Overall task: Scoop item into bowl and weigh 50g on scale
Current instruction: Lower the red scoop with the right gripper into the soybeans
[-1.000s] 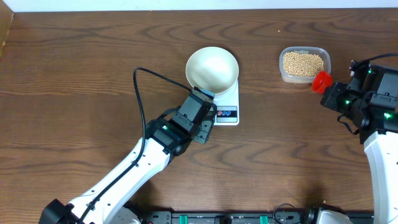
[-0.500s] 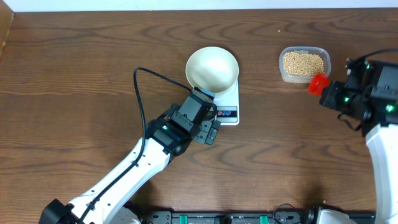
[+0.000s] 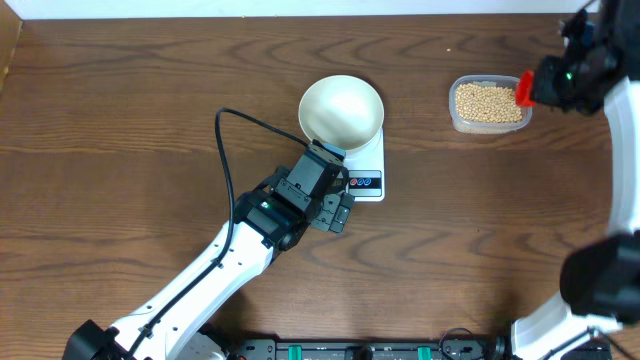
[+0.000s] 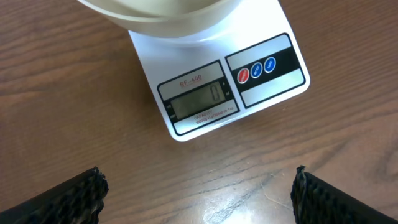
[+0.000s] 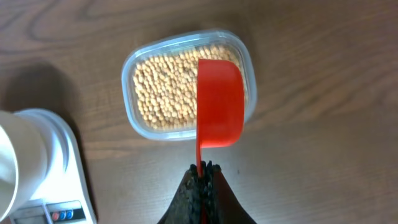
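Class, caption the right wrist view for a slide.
The right gripper holds a red scoop over the tub of beans.

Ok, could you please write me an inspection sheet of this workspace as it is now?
Surface: dark brown wooden table, bare wood.
Job's things: round off-white bowl, looks empty, stands on small white rectangular digital scale; its grey display reads 0. Small tan-yellow beans fill clear plastic tub.
Clutter: nothing seen.
Pincers: left pincer open, empty, in front of the scale. Right pincer shut on red plastic scoop, held over the tub.
Cables: black cable loops beside the left arm.
Surroundings: white strip beyond the table's far edge.
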